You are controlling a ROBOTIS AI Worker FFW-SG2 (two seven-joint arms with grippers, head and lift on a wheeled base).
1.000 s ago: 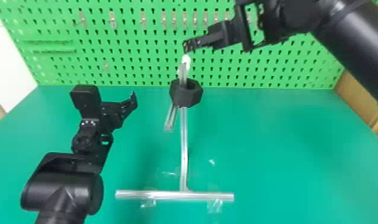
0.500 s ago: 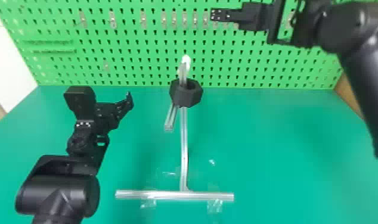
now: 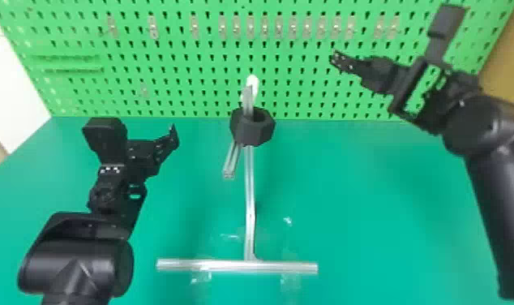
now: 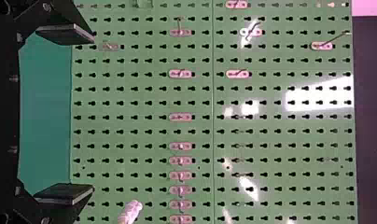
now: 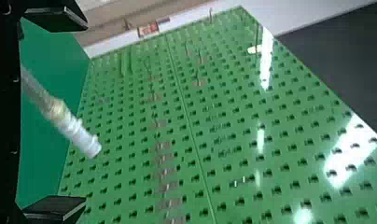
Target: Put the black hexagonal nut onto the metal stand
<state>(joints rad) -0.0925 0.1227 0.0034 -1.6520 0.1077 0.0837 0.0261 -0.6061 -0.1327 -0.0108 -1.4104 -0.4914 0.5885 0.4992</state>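
Farther right of the stand (image 3: 249,194) now, my right gripper (image 5: 86,113) is open, as is my left gripper (image 4: 92,114). The nut (image 3: 244,133) rings the stand; I judge placing done.

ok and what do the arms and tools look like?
The left arm and right arm are black, with smooth, rounded, tube-like sections. The left tool and right tool are black too, each with two flat fingers. A boxy black block sits near each tool, with small white marks beside the left one.
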